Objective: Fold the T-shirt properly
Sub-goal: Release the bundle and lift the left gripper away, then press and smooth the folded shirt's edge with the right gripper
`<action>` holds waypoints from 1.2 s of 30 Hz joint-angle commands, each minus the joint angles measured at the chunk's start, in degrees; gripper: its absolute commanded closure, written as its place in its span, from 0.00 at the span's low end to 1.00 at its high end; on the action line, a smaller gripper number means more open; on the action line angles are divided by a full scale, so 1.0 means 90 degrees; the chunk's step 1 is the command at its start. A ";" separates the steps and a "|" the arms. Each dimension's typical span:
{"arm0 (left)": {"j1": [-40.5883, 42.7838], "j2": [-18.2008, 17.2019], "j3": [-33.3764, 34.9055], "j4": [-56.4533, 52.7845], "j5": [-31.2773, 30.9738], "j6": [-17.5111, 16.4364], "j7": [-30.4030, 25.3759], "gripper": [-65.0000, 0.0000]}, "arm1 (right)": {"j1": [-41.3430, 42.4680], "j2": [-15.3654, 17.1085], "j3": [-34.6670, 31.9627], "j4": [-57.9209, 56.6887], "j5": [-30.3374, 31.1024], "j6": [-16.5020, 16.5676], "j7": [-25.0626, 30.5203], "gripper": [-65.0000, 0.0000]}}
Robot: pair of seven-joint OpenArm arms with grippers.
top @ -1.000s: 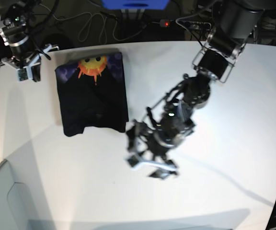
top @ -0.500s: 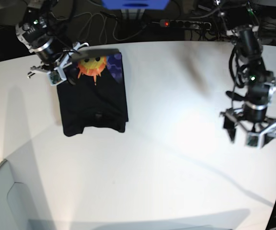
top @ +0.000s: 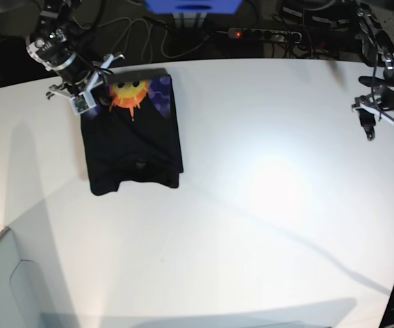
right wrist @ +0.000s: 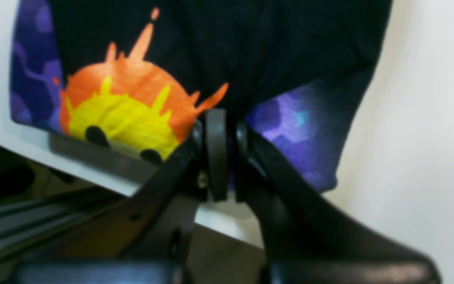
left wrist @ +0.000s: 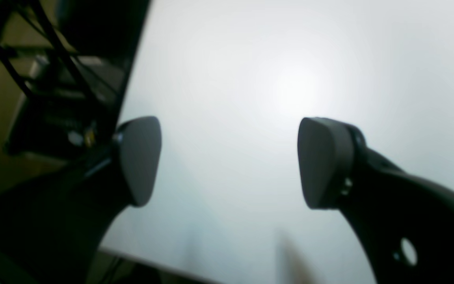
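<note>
Black shirt (top: pixel 134 137) lies folded on the white table (top: pixel 265 191) at left, its sun-print edge under the closed, empty right end effector (top: pixel 87 96), while the left end effector (top: pixel 387 126) gapes wide, empty, far right.

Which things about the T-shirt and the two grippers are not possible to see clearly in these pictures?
- Right wrist view: whether the shut right gripper pinches the T-shirt or only lies over it; the fingers cover the spot.
- Base view: the T-shirt's inner folded layers, hidden by its top layer.
- Base view: the left gripper's jaws, too small; the left wrist view shows the left gripper open over bare table.
</note>
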 commanded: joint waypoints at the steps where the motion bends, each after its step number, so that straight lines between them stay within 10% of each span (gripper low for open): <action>1: 0.0057 -0.0094 -0.0091 0.0104 -0.0075 0.0029 -0.0198 0.20 | -0.0074 0.0032 0.0008 0.0240 0.0068 0.0116 0.0120 1.00; 25: 0.0184 0.0043 -0.0130 0.0104 -0.0065 0.0029 -0.0198 0.20 | 0.0190 0.0139 0.0790 -0.0287 0.0087 0.0116 0.0472 1.00; 36: 0.0751 0.0053 -0.0140 0.0133 -0.0095 0.0029 -0.0198 0.20 | 0.0825 -0.0056 0.0028 0.1051 0.0097 0.0116 0.0413 1.00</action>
